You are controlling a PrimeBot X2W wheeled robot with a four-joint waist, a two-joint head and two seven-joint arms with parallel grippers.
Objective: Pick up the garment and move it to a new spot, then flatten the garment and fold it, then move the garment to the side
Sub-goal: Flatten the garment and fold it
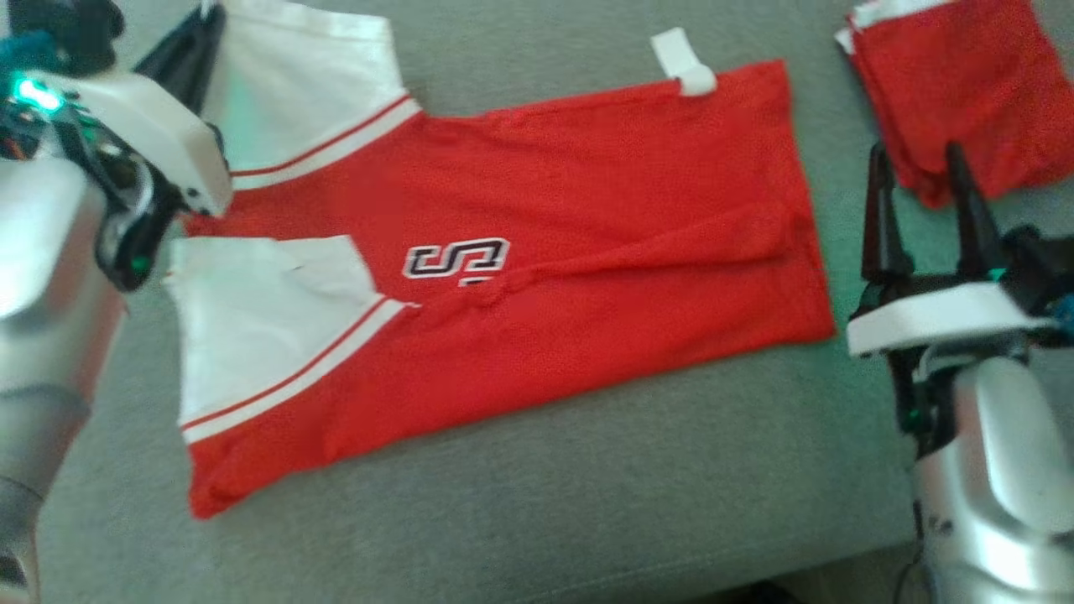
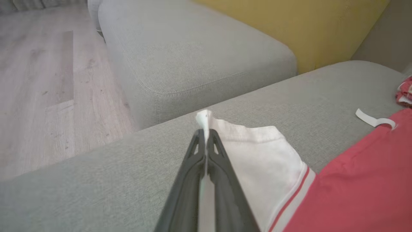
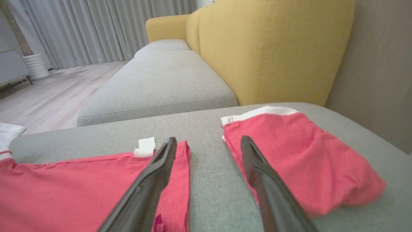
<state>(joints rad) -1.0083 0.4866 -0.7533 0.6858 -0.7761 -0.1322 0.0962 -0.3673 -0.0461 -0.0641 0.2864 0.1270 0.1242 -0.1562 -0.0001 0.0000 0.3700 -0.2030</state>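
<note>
The red polo shirt (image 1: 545, 252) lies flat on the grey sofa seat (image 1: 587, 486). Its long axis runs across the robot, with the white sleeves to its left and the hem to its right. The left jaws are clamped on the tip of the far sleeve (image 2: 257, 151). The right jaws stand open just off the hem, between it and a folded red garment (image 3: 289, 154).
</note>
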